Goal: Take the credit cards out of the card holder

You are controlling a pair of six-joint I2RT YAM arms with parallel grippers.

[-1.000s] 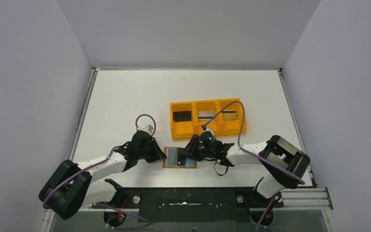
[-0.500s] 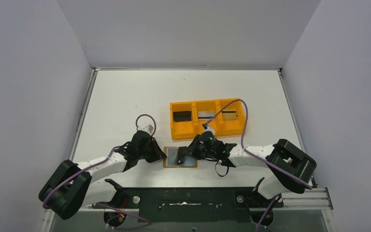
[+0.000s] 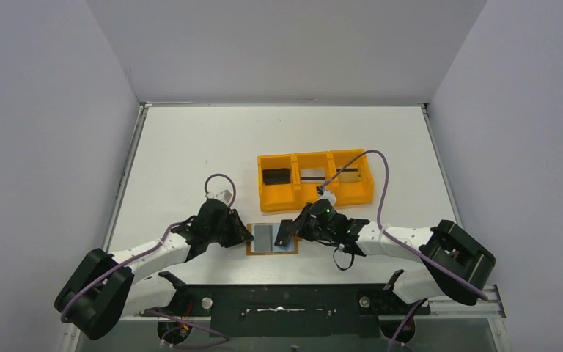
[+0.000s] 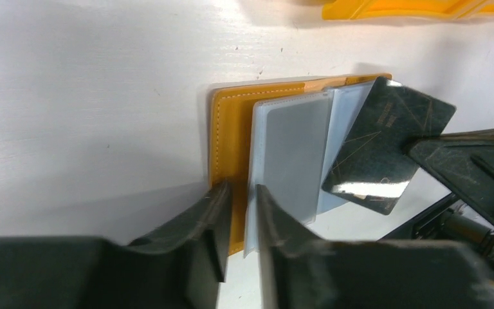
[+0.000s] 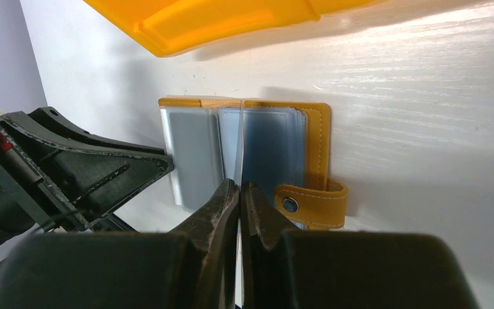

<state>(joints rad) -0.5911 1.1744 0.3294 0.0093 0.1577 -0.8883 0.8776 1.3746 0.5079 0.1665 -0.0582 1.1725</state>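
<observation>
Because the left end effector [image 4: 241, 212], fingers a slit apart, pins the card holder [image 4: 228, 129] to the desk [image 4: 90, 96] at lower centre overhead, the right end effector [image 5: 239, 193], closed on a dark credit card [image 4: 386, 148], should meet no drag.

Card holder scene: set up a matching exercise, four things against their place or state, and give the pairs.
Things:
1. dark card
2. card holder
3. orange tray
4. left hand

Place or state:
a. lies open on the table
b. beyond the holder, farther from the arm bases
c. fingertips at the holder's edge
d. pinched in the right hand

Pairs: 1-d, 2-a, 3-b, 4-c
</observation>
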